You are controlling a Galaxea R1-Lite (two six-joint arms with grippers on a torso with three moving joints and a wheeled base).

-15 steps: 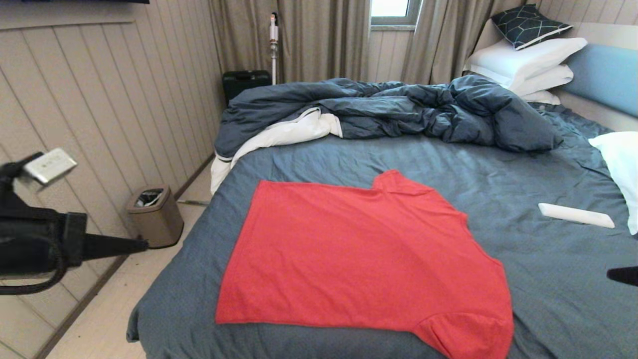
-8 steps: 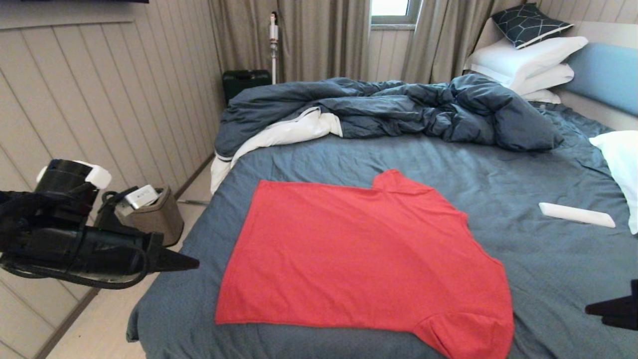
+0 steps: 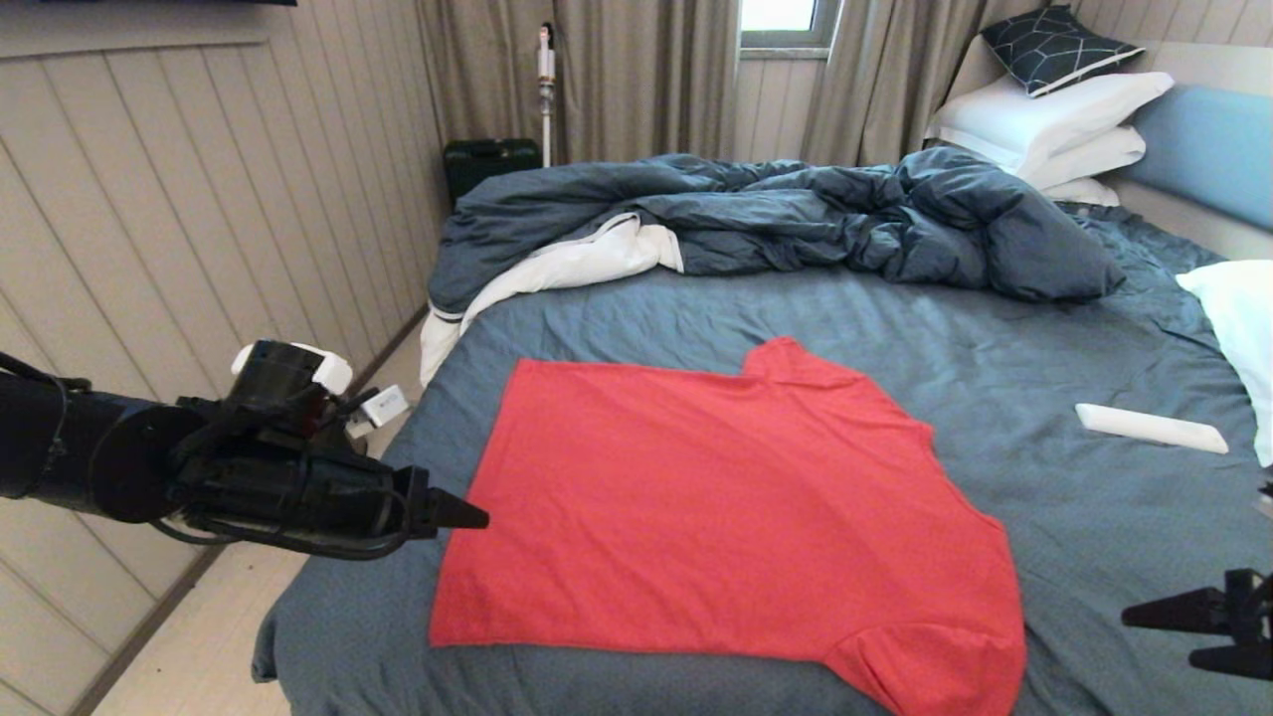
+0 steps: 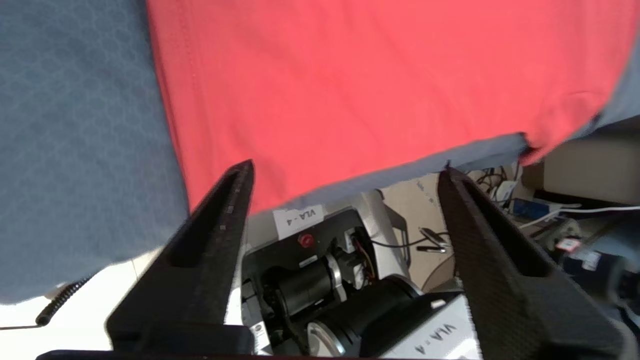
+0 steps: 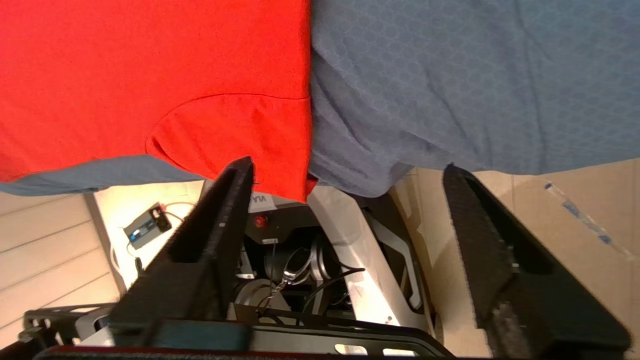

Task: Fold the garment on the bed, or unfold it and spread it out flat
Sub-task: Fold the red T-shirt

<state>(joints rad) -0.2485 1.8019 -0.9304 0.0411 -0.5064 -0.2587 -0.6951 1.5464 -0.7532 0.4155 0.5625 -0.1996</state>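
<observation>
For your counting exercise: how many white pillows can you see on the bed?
3: two white pillows stacked at the headboard, upper and lower, under a dark patterned cushion, and one at the bed's right edge. A partly hidden white edge beneath the stack may be another.

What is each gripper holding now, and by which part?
Nothing. The left gripper and right gripper are both open, beside the garment without gripping it.

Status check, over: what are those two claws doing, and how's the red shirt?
Left gripper at red T-shirt's left edge, jaws open, empty. Right gripper low right, open. Shirt flat on bed. Nothing blocking.
</observation>
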